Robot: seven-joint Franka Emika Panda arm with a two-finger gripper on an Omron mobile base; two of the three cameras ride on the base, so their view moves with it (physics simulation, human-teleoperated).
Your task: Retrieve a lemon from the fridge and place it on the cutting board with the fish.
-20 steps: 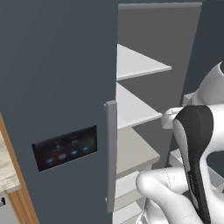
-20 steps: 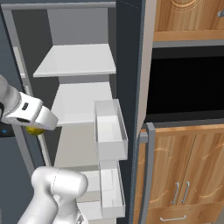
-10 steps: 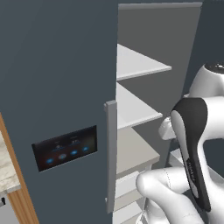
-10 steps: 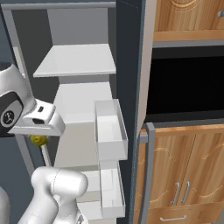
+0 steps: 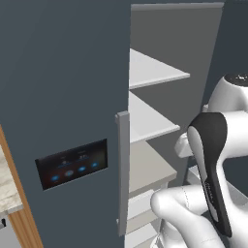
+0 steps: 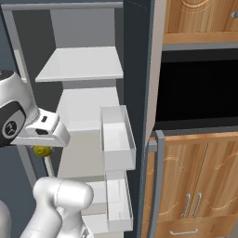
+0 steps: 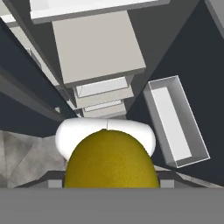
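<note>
The lemon (image 7: 111, 159), yellow-green and round, bulges large at the bottom of the hand view, gripped between the jaws. From the right base view the lemon (image 6: 41, 151) peeks out under my white hand, where my gripper (image 6: 43, 148) is shut on it, in front of the open fridge (image 6: 83, 65) at middle-shelf height. The hand looks down past the shelves to the floor. The fridge's dark closed door (image 5: 58, 97) stands to the left of the arm. The cutting board and the fish are out of view.
Two white door bins (image 6: 116, 135) hang on the open fridge door to the gripper's right. White shelves (image 5: 150, 72) run deep inside. A long grey handle (image 5: 122, 169) and a black panel with blue lights (image 5: 72, 164) sit on the closed door. Wooden cabinets (image 6: 195, 186) stand at right.
The hand with the lemon has dropped a little and shifted right, out from the fridge's left edge, and turned to point downward. The forearm has hardly moved in the left base view.
</note>
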